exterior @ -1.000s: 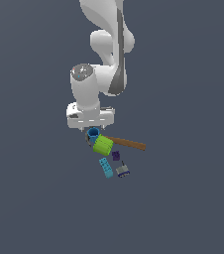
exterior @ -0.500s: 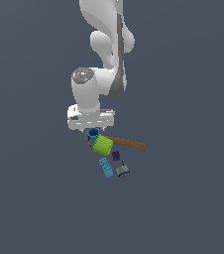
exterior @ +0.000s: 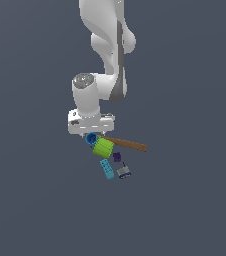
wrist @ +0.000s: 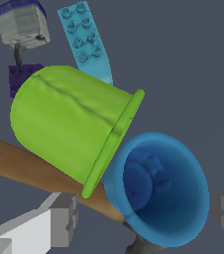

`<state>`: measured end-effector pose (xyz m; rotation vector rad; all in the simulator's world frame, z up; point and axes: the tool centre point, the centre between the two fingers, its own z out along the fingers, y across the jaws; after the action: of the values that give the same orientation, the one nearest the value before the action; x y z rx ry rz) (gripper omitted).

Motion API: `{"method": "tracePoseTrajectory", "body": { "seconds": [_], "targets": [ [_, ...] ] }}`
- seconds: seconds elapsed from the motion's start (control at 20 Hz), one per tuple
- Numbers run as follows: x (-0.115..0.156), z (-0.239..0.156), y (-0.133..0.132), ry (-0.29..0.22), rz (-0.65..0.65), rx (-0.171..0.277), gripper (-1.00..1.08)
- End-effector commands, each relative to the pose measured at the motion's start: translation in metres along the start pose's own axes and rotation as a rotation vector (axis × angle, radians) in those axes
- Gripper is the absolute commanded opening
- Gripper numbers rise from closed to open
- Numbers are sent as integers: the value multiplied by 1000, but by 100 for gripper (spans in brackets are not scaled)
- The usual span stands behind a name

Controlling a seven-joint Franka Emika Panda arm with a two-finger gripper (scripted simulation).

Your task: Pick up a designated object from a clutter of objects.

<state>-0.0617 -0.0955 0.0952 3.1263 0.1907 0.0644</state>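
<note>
In the exterior view, one blue cup [exterior: 90,139] sits just under the gripper [exterior: 91,134], beside one green cup [exterior: 103,147], one hammer handle [exterior: 127,144], one teal brick [exterior: 106,168], one purple block [exterior: 117,157] and one grey piece [exterior: 124,173].

In the wrist view, the blue cup [wrist: 158,187] points its open mouth at the camera, its long axis running toward the lens. It touches the green cup's [wrist: 69,126] rim. The fingers [wrist: 64,218] stand apart on either side of it.
</note>
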Motion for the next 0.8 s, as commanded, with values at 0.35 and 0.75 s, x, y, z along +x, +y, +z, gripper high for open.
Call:
{"method": "tracePoseTrajectory", "body": {
  "seconds": [0.35,0.75],
  "targets": [
    [-12,24,-6,-41,-3,11,-100],
    [2,-2,0,9,1,-3,-100]
  ]
}}
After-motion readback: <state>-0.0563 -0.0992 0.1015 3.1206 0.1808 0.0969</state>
